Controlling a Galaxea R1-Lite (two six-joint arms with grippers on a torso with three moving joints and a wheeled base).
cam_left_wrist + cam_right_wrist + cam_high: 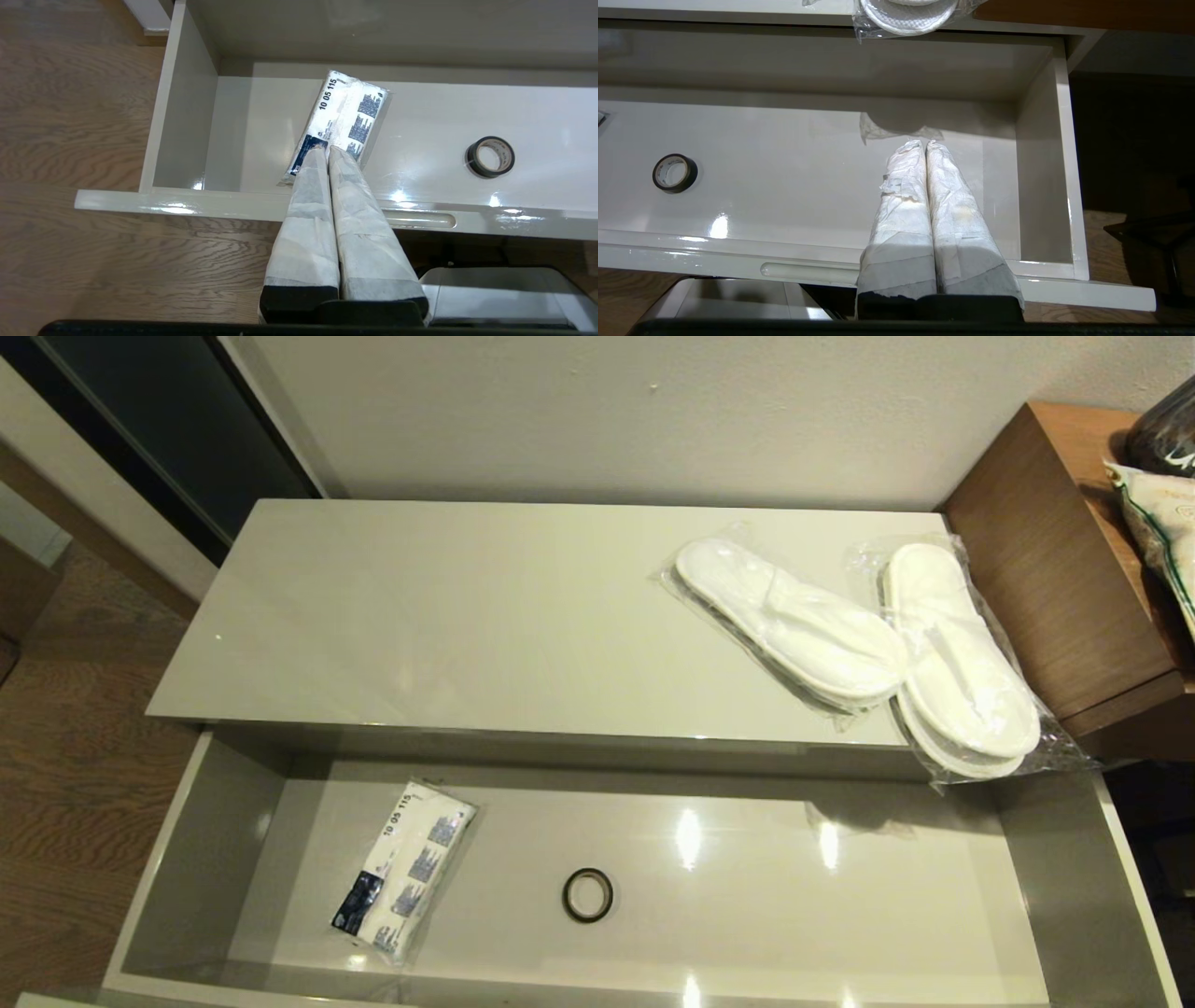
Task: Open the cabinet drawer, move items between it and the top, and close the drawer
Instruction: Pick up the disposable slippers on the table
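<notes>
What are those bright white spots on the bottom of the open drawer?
Head view: glare from lights above, mirrored in the glossy floor of the drawer; left wrist view: similar glints on its front rim; right wrist view: one glint, plus the overhanging slipper bag casting a shadow.
</notes>
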